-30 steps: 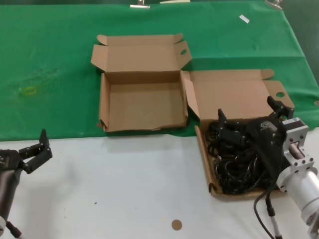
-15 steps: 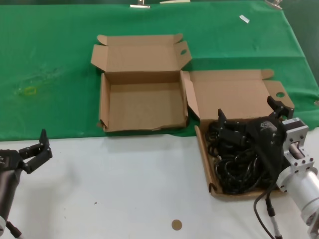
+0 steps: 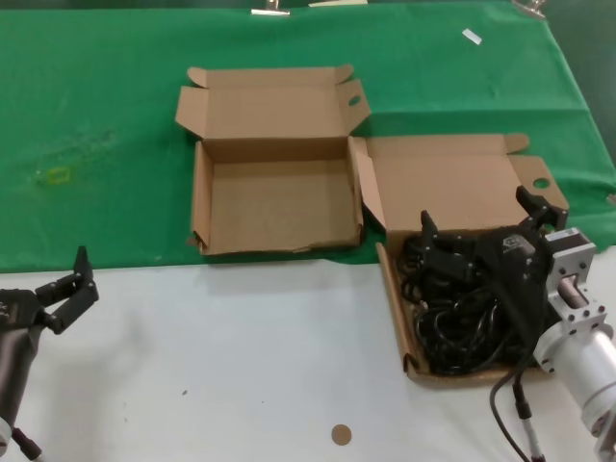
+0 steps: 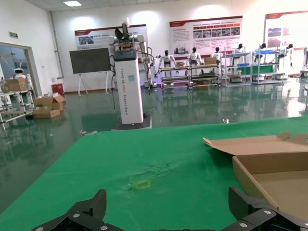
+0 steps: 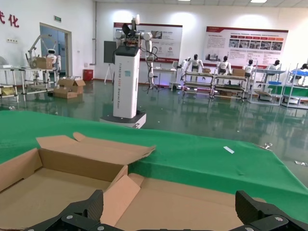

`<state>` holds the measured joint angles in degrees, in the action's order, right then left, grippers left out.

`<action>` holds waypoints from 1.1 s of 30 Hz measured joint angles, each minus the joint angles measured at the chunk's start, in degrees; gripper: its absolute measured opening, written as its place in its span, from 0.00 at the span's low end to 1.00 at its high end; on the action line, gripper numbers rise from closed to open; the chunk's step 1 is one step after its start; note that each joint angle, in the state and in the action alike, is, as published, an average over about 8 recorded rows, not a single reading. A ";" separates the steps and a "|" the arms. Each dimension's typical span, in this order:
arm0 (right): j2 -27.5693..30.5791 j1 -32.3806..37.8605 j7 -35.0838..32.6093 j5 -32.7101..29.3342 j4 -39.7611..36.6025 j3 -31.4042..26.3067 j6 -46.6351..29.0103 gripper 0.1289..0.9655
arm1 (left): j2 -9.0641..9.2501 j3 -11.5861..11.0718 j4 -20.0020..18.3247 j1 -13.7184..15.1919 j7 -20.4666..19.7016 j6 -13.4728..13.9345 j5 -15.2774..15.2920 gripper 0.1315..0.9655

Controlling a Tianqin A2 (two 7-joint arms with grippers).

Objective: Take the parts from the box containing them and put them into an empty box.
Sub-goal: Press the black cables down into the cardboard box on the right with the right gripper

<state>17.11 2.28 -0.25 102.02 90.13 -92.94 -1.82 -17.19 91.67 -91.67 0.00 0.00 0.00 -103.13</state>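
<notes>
The parts are black coiled cords heaped in the right-hand cardboard box, whose lid lies open behind it. The empty box stands open to its left on the green cloth. My right gripper hangs open just above the back of the cord pile, holding nothing. From its wrist, the right gripper spans wide over the bare lid, with the empty box beside it. My left gripper is still wide open at the table's near left corner; in its wrist view the left gripper faces green cloth.
A green cloth covers the far half of the table and a white surface the near half. A small brown disc lies near the front edge. A white tag lies far back. The right arm's cable hangs beside the cord box.
My left gripper has begun to close slightly. The right gripper, the cords and both boxes have not moved.
</notes>
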 joint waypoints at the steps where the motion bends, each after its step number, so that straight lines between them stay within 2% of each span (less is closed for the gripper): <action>1: 0.03 -0.01 0.02 0.01 0.01 -0.05 0.05 1.00 | 0.00 0.00 0.00 0.00 0.00 0.00 0.00 0.93; 3: 0.10 -0.03 0.07 0.02 0.02 -0.19 0.18 1.00 | 0.00 0.00 0.00 0.00 0.00 0.00 0.00 0.93; 12: 1.84 0.54 0.54 0.74 0.02 -1.95 1.94 1.00 | 0.00 0.00 0.00 0.00 0.00 0.00 0.01 0.78; 15: 3.43 0.83 0.67 1.78 0.12 -3.22 3.14 1.00 | 0.00 0.00 0.00 0.00 0.00 0.00 0.01 0.69; 20: 7.49 1.42 0.45 4.88 0.37 -6.54 5.51 1.00 | 0.00 0.00 0.00 0.00 0.00 0.00 0.01 0.54; 24: 11.41 2.03 0.35 7.55 0.59 -9.45 6.52 1.00 | 0.00 0.00 0.00 0.00 0.00 0.00 0.01 0.54; 32: 20.43 3.73 1.71 11.94 1.69 -14.82 6.03 1.00 | 0.00 0.00 0.00 0.00 0.00 0.00 0.01 0.28; 33: 21.90 4.08 1.95 12.50 1.91 -15.70 5.90 1.00 | 0.00 0.00 0.00 0.00 0.00 0.00 0.01 0.28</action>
<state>39.01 6.36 1.70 114.51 92.04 -108.63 4.08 -17.19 91.68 -91.67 0.00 0.00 0.00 -103.12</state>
